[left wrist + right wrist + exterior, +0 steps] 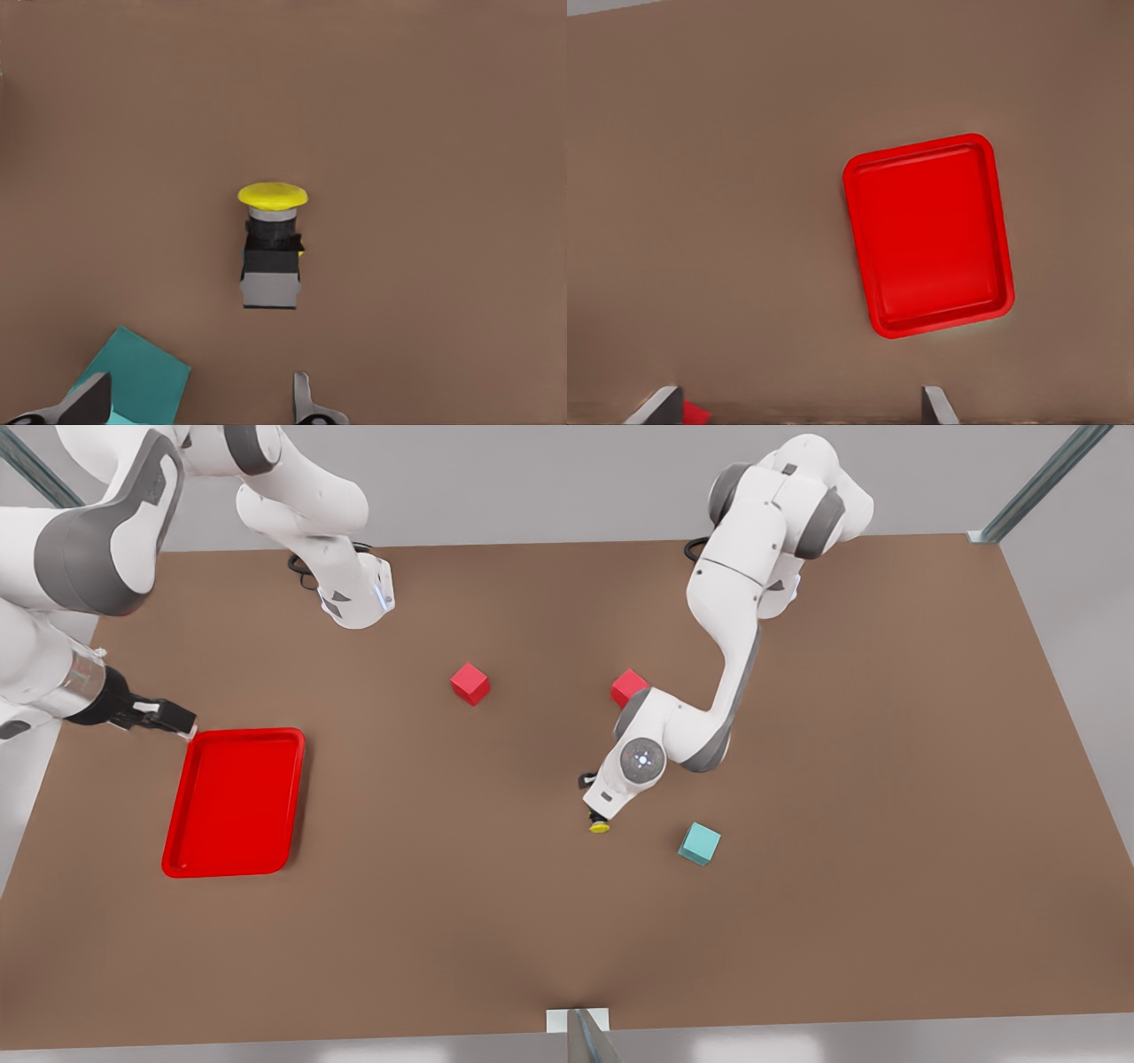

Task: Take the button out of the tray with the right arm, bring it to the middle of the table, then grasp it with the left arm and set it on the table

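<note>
The button (270, 248) lay on the counter (797, 921), released beneath the left gripper (199, 403), fingers apart; right gripper (799, 407) likewise apart, parked above the emptied tray (859, 257).

We see two red cubes mid-table: first red cube (469, 684) toward front view's left, second red cube (627, 687) to its right, partly hidden. Well apart from each other. We spot teal cube (699, 843) nearer front edge, toward front view's right; its corner shows in left wrist view (142, 376) too. All three sit flat on brown surface.
</note>
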Available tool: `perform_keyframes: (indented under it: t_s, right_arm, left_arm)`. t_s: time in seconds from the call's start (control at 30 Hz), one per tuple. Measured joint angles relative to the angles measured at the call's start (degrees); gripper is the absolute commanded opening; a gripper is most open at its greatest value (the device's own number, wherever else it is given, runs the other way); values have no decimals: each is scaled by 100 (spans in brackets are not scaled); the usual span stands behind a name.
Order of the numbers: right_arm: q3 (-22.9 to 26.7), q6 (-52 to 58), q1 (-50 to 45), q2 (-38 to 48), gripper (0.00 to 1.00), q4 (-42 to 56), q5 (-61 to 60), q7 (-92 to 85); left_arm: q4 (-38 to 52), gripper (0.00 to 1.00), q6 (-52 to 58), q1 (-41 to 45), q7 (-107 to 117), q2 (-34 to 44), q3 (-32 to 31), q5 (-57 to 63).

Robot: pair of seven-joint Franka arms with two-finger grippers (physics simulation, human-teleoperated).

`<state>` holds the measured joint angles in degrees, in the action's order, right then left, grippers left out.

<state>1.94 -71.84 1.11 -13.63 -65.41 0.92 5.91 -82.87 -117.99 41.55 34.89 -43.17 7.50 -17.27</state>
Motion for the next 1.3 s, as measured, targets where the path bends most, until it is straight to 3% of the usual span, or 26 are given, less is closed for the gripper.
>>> perform_keyframes:
  t_s: [0.23, 0.6, 1.13, 1.3]
  right_arm:
    - [0, 658, 137, -172, 100, 19, 187, -644]
    - [-2, 503, -335, -4, 100, 917, 387, -1262]
    - [-12, 472, -137, -310, 100, 760, 687, -1845]
    - [-61, 167, -274, -112, 100, -254, 441, -1762]
  left_arm:
    - [-169, 100, -1233, 322, 1375, -208, -3, 406]
    - [-340, 100, -1706, 285, 1647, -335, -33, 1393]
    - [-103, 100, -1905, 214, 1210, -654, -74, 1464]
    - [-68, 100, -1910, 216, 932, -681, -74, 1471]
